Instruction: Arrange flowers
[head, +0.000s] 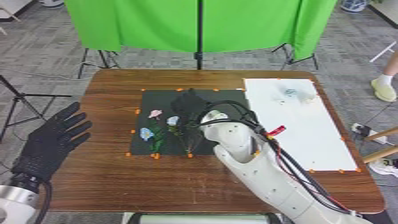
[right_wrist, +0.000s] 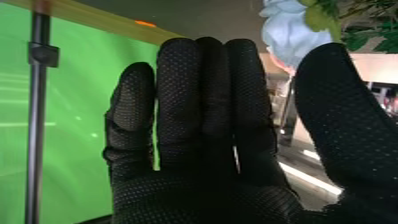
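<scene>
Now, have the black-gloved right robot hand (head: 188, 103) over the dark rectangular mat (head: 160, 99), fingers straight, thumb spread away, gripping nothing. Near that thumb in the right wrist view, can see a pale bluish-white flower (right_wrist: 298, 37) with green leaves (right_wrist: 387, 42). On the mat, can make out a pink flower (head: 155, 114), a whitish flower (head: 173, 121) and a light-blue flower (head: 147, 134), with green stems running towards the robot. Have the black-gloved left robot hand (head: 46, 145) beside the brown wooden worktop (head: 107, 175), fingers extended, gripping nothing. Right of the mat, see a white rectangular sheet (head: 311, 130) bearing a small translucent object (head: 290, 93), too faint to identify.
</scene>
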